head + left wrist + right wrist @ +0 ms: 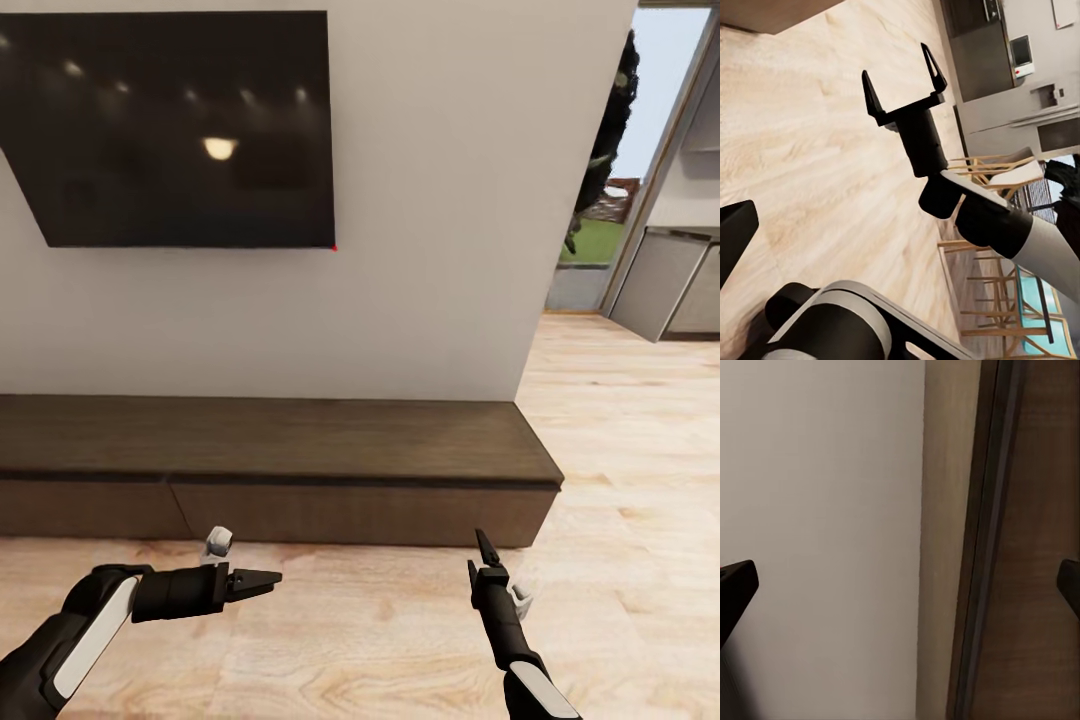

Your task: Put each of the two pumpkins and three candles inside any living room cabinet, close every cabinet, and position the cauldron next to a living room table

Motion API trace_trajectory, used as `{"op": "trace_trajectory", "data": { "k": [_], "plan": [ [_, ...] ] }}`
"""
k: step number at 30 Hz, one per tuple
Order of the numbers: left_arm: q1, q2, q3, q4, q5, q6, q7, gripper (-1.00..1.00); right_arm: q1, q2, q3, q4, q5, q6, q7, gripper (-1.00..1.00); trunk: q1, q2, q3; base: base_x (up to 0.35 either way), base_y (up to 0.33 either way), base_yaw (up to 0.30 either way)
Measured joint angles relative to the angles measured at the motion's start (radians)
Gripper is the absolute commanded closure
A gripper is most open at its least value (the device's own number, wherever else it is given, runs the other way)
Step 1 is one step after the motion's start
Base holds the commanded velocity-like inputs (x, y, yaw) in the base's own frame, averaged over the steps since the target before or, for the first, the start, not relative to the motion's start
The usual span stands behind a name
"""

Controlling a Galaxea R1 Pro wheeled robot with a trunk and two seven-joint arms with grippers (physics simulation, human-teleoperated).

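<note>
The cabinet (300, 440), a long low dark-brown unit with plain fronts that look shut, runs along the white wall just ahead of me. My left gripper (270, 578) hovers over the floor in front of it, pointing right, fingers apart. My right gripper (485, 548) points at the cabinet's right part and stands open; the left wrist view has its spread fingers (900, 71) over the floor. The right wrist view looks close at the cabinet's top and edge (1042, 547) against the wall. Pumpkins, candles, cauldron and table are out of view.
A large dark TV (170, 130) hangs on the wall above the cabinet. Light wood floor (620, 450) stretches past the wall's right corner toward grey kitchen units (670, 290). Wooden chairs (997, 165) stand off in the left wrist view.
</note>
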Motion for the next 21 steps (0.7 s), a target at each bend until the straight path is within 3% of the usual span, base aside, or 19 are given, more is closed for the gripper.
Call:
{"op": "trace_trajectory", "data": {
  "k": [21],
  "plan": [
    [0.000,0.001,0.000,0.000,0.000,0.000,-0.002,-1.00,0.000,0.002,0.003,0.000,0.000,-0.003,0.000,-1.00,0.081,-0.147,-0.066,0.000,0.000,0.000]
  ]
}}
